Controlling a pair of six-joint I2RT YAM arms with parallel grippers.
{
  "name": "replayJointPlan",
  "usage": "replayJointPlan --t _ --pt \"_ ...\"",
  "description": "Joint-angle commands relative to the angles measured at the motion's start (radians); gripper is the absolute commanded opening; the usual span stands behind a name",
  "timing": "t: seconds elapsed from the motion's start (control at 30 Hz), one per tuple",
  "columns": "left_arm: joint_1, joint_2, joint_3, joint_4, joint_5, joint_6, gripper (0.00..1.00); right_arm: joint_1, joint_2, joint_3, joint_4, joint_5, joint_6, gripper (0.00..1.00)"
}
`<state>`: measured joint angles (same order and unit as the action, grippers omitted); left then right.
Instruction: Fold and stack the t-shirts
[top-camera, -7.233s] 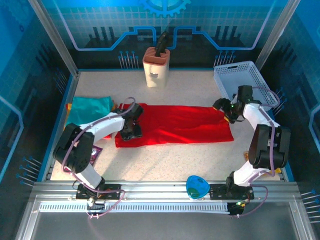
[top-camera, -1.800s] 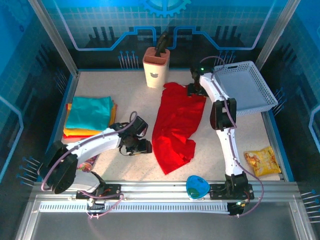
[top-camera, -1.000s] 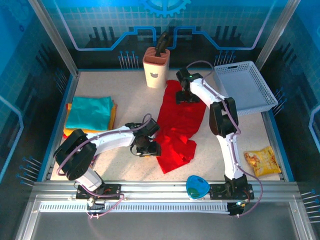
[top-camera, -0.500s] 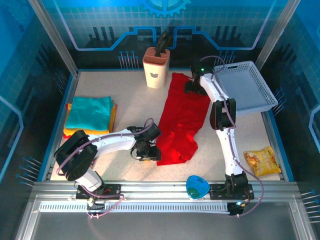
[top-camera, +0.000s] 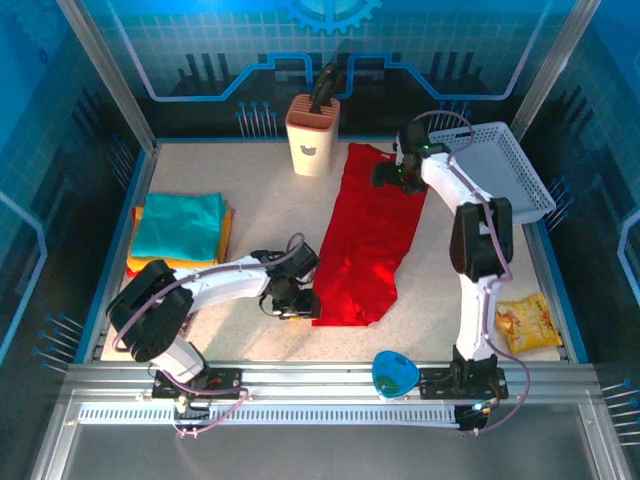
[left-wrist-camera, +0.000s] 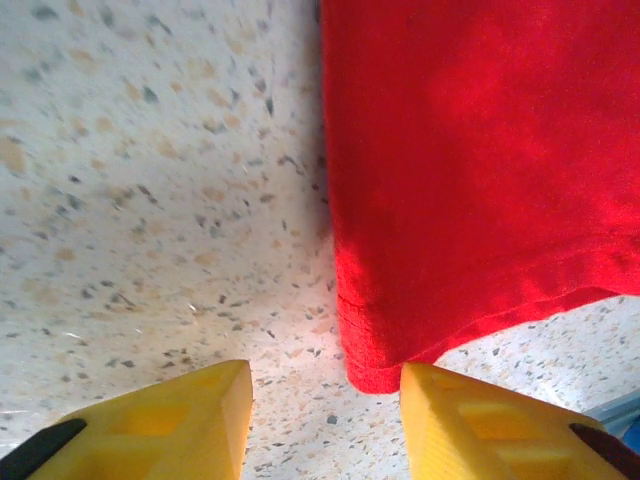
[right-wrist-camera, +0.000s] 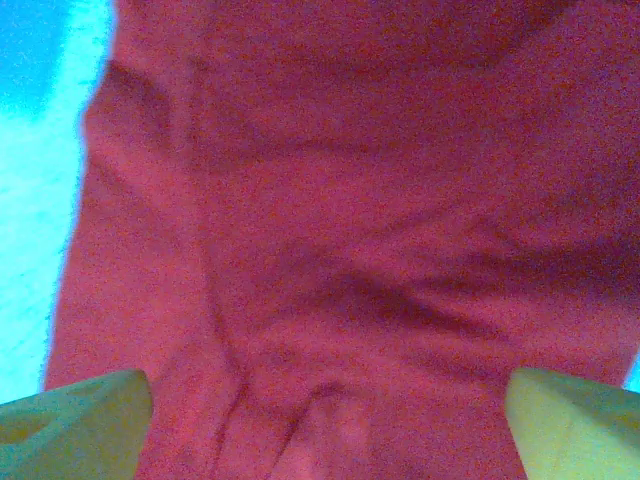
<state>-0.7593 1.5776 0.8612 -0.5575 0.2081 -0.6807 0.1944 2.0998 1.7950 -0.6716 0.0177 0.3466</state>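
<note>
The bright red t-shirt (top-camera: 365, 235) lies as a long strip running from the back middle toward the front. My left gripper (top-camera: 298, 303) sits low at its near left corner. In the left wrist view the yellow fingers (left-wrist-camera: 180, 412) stand apart on the table, and the shirt's hem corner (left-wrist-camera: 375, 370) lies between them, next to the right finger. My right gripper (top-camera: 392, 178) hovers over the shirt's far end, open wide, with rumpled red cloth (right-wrist-camera: 330, 300) under it. A folded teal t-shirt (top-camera: 180, 225) tops the orange and yellow ones (top-camera: 150, 265) at the left.
A white mesh basket (top-camera: 490, 175) stands at the back right, close to the right arm. A beige knife block (top-camera: 313, 135) is at the back centre. A yellow snack bag (top-camera: 520, 322) and a blue object (top-camera: 395, 375) lie near the front right.
The shirt's far end has been drawn toward the back right and the strip lies straighter. The right gripper has opened wider there. The left gripper stays at the near corner, jaws a little narrower.
</note>
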Motion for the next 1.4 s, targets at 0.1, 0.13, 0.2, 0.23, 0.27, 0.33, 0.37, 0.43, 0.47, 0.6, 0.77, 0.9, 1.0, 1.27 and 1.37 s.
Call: replayJointPlan --t 0.1,0.13,0.2,0.23,0.27,0.33,0.37,0.43,0.47,0.6,0.77,0.9,1.0,1.27,1.37 --pt "0.028 -0.008 0.06 0.033 0.086 0.044 0.5 0.022 -0.277 -0.344 -0.009 -0.092 0.079 0.89" --pt "0.028 0.0 0.066 0.037 0.094 0.046 0.51 0.027 -0.324 -0.406 -0.02 -0.103 0.095 0.87" --pt "0.028 0.021 0.071 0.042 0.095 0.044 0.51 0.032 -0.407 -0.511 -0.039 -0.141 0.114 0.85" --pt "0.029 0.033 0.071 0.042 0.093 0.043 0.51 0.037 -0.449 -0.567 -0.052 -0.147 0.132 0.83" --pt "0.028 0.046 0.071 0.045 0.098 0.044 0.5 0.045 -0.497 -0.626 -0.061 -0.153 0.149 0.81" --pt "0.026 0.06 0.065 0.062 0.112 0.04 0.49 0.069 -0.581 -0.734 -0.063 -0.167 0.178 0.78" --pt "0.027 0.064 0.059 0.074 0.117 0.034 0.49 0.083 -0.622 -0.787 -0.066 -0.169 0.202 0.75" --pt "0.025 0.065 0.048 0.093 0.127 0.023 0.48 0.106 -0.69 -0.882 -0.059 -0.19 0.243 0.7" --pt "0.024 0.064 0.043 0.103 0.131 0.016 0.48 0.12 -0.722 -0.927 -0.053 -0.194 0.262 0.7" --pt "0.009 0.075 0.028 0.124 0.142 0.002 0.46 0.149 -0.784 -1.061 -0.014 -0.249 0.323 0.65" --pt "0.0 0.092 0.008 0.159 0.148 -0.016 0.45 0.199 -0.754 -1.112 0.044 -0.248 0.367 0.6" --pt "-0.007 0.109 0.003 0.18 0.148 -0.031 0.41 0.234 -0.697 -1.126 0.129 -0.281 0.401 0.56" --pt "-0.016 0.118 0.001 0.201 0.15 -0.046 0.39 0.264 -0.673 -1.125 0.166 -0.267 0.418 0.53" --pt "-0.034 0.137 -0.002 0.217 0.141 -0.066 0.28 0.266 -0.643 -1.142 0.217 -0.276 0.428 0.39" --pt "-0.035 0.134 -0.007 0.214 0.141 -0.069 0.18 0.265 -0.664 -1.148 0.186 -0.268 0.419 0.22"
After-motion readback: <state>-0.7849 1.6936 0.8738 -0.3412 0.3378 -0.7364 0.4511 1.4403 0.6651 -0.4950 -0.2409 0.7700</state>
